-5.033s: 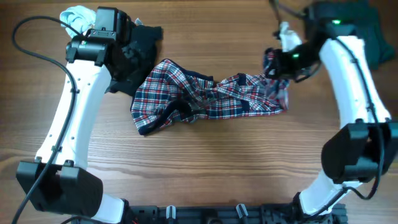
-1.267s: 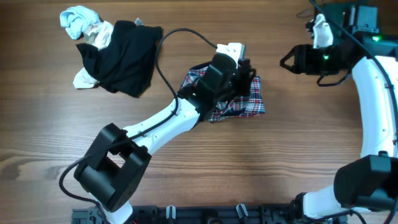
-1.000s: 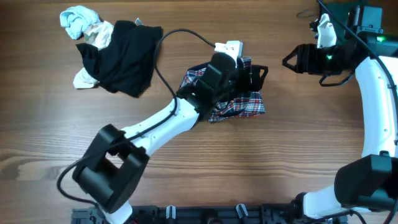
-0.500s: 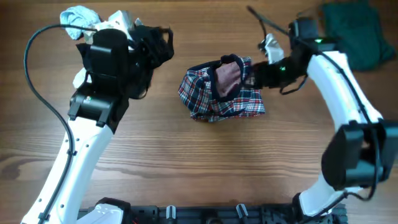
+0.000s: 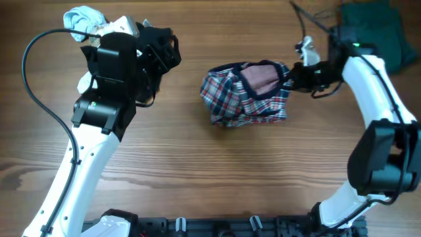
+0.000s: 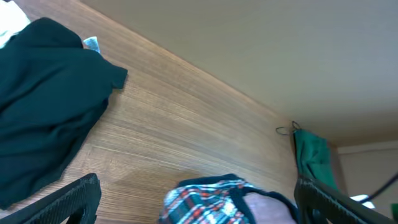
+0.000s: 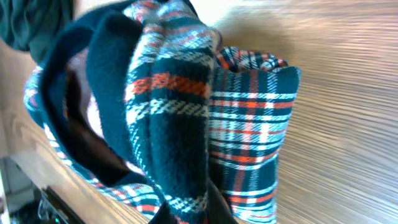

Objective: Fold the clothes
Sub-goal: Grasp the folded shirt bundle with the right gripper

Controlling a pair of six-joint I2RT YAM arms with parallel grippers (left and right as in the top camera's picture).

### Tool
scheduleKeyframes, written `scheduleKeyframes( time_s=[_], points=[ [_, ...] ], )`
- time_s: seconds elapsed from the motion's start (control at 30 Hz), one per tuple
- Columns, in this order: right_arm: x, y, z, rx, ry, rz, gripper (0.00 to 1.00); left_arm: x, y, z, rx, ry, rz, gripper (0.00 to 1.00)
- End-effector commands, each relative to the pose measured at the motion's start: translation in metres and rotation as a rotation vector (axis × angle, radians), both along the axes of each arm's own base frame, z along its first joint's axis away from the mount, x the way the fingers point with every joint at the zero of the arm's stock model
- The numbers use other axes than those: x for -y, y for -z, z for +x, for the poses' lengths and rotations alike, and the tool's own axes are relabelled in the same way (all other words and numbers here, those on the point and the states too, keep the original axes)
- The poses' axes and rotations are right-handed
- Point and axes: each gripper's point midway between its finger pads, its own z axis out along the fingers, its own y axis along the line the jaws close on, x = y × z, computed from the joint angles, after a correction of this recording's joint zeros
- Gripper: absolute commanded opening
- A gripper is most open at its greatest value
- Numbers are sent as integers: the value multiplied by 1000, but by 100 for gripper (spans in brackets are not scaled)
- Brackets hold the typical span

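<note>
The red, white and navy plaid shirt [image 5: 247, 95] lies bunched in the middle of the table, its navy trim and pale lining turned up. My right gripper [image 5: 294, 74] is shut on a fold at the shirt's right edge. In the right wrist view the gripper [image 7: 193, 210] pinches a fold of the plaid cloth [image 7: 168, 124]. My left gripper [image 5: 168, 47] is open and empty at the far left, over the black garment [image 5: 147, 89]. In the left wrist view the gripper [image 6: 196, 185] is spread wide, with the black garment [image 6: 43, 99] at left and the plaid shirt [image 6: 208, 198] below.
A white and pale-blue garment [image 5: 82, 16] lies at the far left corner, partly behind the left arm. A dark green garment [image 5: 371, 33] lies at the far right corner and also shows in the left wrist view [image 6: 313, 155]. Cables trail across the far edge.
My left arm left the plaid shirt and swung back to the far left. My right gripper took a fold of the shirt and has dragged the bundle a little to the right.
</note>
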Motion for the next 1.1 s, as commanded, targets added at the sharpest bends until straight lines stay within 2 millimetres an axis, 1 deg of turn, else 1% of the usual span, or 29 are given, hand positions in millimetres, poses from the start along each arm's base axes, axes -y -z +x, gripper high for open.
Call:
scheduleKeyframes(
  time_s=[0.0, 0.07, 0.1, 0.13, 0.17, 0.23, 0.3, 0.33, 0.4, 0.43, 0.53, 0.63, 0.67, 0.7, 0.73, 0.77, 0.87, 0.9, 0.97, 1.03, 1.07],
  points=[
    [22, -4, 2, 34, 17, -67, 4, -5, 6, 1, -20, -22, 13, 100],
    [30, 5, 1, 16, 17, -117, 4, -6, 11, 1, -36, -22, 17, 100],
    [34, 11, 0, 0, 21, -145, 9, -5, 13, 1, -44, -22, 19, 100],
    [38, 16, -1, -18, 25, -166, 71, -5, 15, 1, -48, -21, 23, 100],
    [41, 18, -2, -26, 28, -181, 100, -5, 15, 1, -48, -21, 23, 100],
    [45, 18, -1, -25, 41, -178, 100, -5, 16, 2, -50, -21, 23, 100],
    [49, 20, 0, -25, 52, -160, 100, -5, 16, 2, -51, -20, 23, 100],
    [47, 22, 1, -27, 48, -145, 100, -5, 16, 2, -51, -20, 23, 100],
    [35, 31, 5, -36, 29, -61, 100, -6, 18, 1, -59, -20, 25, 100],
    [29, 38, 7, -46, 15, -14, 100, -6, 19, 0, -64, -21, 27, 100],
    [15, 71, 4, -127, -6, 98, 100, -6, 21, -2, -75, -21, 30, 100],
    [9, 86, 4, -156, -9, 144, 100, -6, 21, -2, -75, -21, 30, 100],
    [7, 86, 5, -153, -9, 161, 98, -6, 21, -2, -76, -21, 30, 100],
    [4, 83, 8, -138, -10, 188, 58, -6, 22, -2, -77, -21, 30, 100],
    [3, 81, 9, -136, -5, 198, 22, -6, 22, -2, -78, -21, 31, 100],
    [3, 82, 11, -138, 6, 198, 4, -6, 24, -1, -82, -20, 31, 100],
    [4, 80, 13, -125, 7, 196, 4, -5, 32, 2, -103, -20, 37, 100],
    [6, 75, 17, -110, 8, 195, 4, -5, 36, 3, -113, -20, 39, 100],
    [10, 47, 31, -39, 8, 184, 4, -5, 40, 4, -121, -21, 41, 100],
    [15, 4, 50, 61, 30, 170, 4, -5, 40, 5, -120, -25, 44, 100],
    [17, -25, 61, 118, 59, 167, 4, -6, 40, 5, -119, -27, 45, 100]
  ],
)
